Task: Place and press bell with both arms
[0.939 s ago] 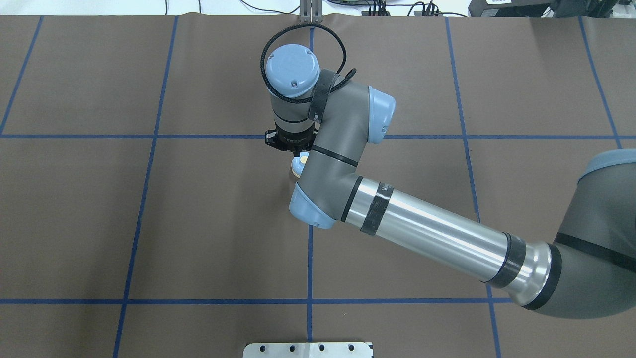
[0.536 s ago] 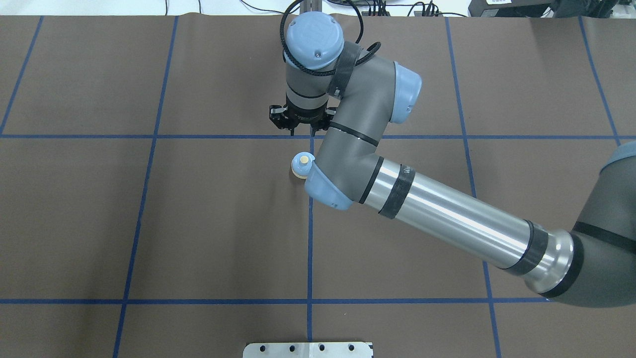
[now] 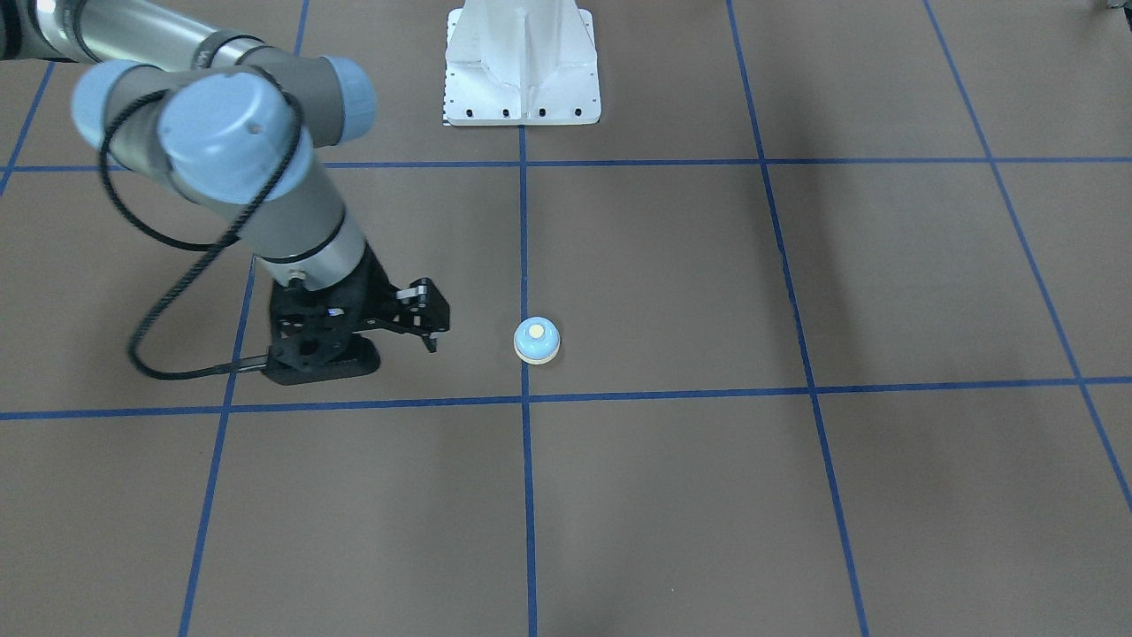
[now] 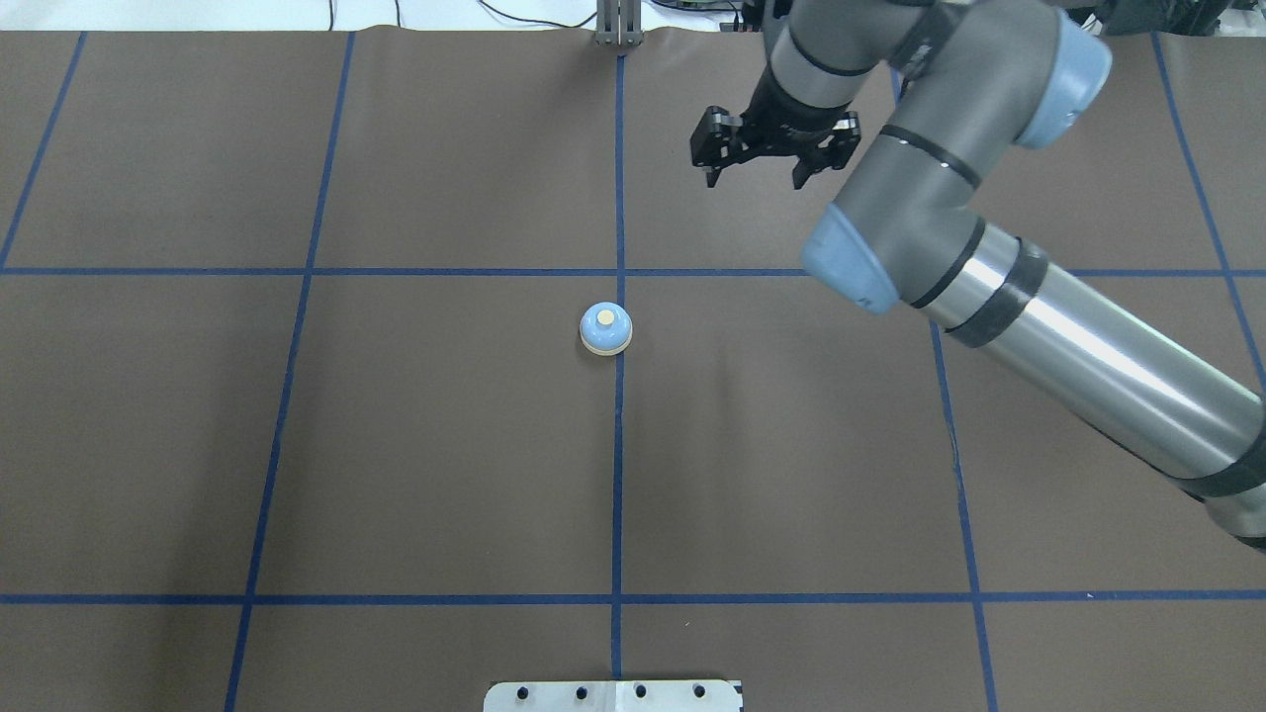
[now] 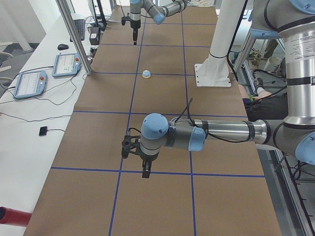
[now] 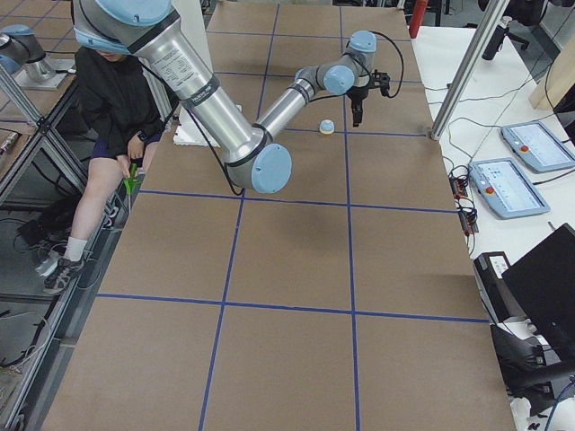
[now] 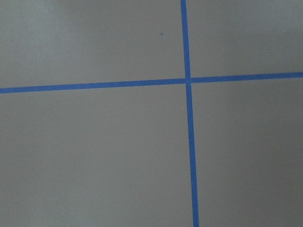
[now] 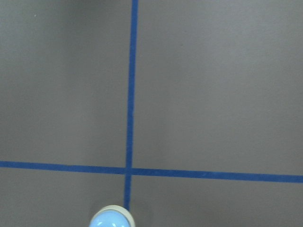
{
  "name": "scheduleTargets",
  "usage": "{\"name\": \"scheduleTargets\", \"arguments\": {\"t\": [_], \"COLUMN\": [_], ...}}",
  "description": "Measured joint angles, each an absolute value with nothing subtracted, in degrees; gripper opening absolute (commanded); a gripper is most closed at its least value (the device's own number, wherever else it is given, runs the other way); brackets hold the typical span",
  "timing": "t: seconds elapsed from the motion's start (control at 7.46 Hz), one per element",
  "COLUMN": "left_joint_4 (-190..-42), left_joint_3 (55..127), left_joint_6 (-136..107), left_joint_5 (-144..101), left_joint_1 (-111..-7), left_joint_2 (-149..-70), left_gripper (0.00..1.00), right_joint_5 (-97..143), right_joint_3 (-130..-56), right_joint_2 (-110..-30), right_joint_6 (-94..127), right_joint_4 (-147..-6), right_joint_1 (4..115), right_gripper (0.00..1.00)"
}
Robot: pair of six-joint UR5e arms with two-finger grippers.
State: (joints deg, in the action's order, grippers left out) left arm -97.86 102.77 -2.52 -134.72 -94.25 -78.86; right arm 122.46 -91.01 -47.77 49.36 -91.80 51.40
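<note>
The small light-blue bell with a cream button stands upright by itself near the table's middle, just left of the centre blue line. It also shows in the front view and at the bottom edge of the right wrist view. My right gripper is open and empty. It hangs above the table to the far right of the bell and apart from it, and it also shows in the front view. My left gripper shows only in the left side view, far from the bell. I cannot tell whether it is open or shut.
The brown table cover carries a grid of blue tape lines. The white pedestal base sits at the near middle edge. Control pendants and a metal post stand along the far side. A seated person is beside the robot.
My right arm has lifted off and swung away to the far right of the bell. The bell stays in place and is now fully uncovered.
</note>
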Motion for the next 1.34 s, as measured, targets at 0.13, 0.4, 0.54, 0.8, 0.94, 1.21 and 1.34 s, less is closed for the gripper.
{"name": "scheduleTargets", "arguments": {"t": [0.13, 0.4, 0.54, 0.8, 0.94, 1.21, 1.34], "left_joint_4": [-97.62, -91.43, -86.79, -81.90, -81.47, -81.75, -81.90], "left_joint_3": [103.24, 104.35, 105.70, 107.71, 107.87, 107.66, 107.43], "left_joint_6": [-1.95, 3.41, 6.16, 8.22, 8.43, 8.53, 8.36], "left_joint_5": [-134.75, -134.38, -134.14, -133.98, -134.02, -134.19, -134.30], "left_joint_1": [-93.93, -93.19, -93.05, -93.08, -93.20, -93.34, -93.39], "left_joint_2": [-78.50, -78.85, -79.20, -79.53, -79.52, -79.12, -79.03], "left_gripper": [1.00, 1.00, 1.00, 1.00, 1.00, 1.00, 1.00], "right_joint_5": [123.22, 127.21, 129.55, 131.65, 131.86, 132.07, 132.13], "right_joint_3": [-94.02, -98.07, -99.61, -101.84, -102.00, -102.26, -102.30], "right_joint_2": [-50.82, -57.74, -61.83, -71.25, -75.25, -82.71, -86.25], "right_joint_6": [42.88, 30.14, 24.30, 10.69, 4.86, -1.50, -3.43], "right_joint_4": [-94.71, -97.87, -98.34, -98.56, -98.53, -98.25, -98.10], "right_joint_1": [54.88, 62.95, 67.15, 74.46, 77.35, 82.73, 84.94], "right_gripper": [0.99, 0.99, 0.99, 0.99, 0.99, 0.99, 1.00]}}
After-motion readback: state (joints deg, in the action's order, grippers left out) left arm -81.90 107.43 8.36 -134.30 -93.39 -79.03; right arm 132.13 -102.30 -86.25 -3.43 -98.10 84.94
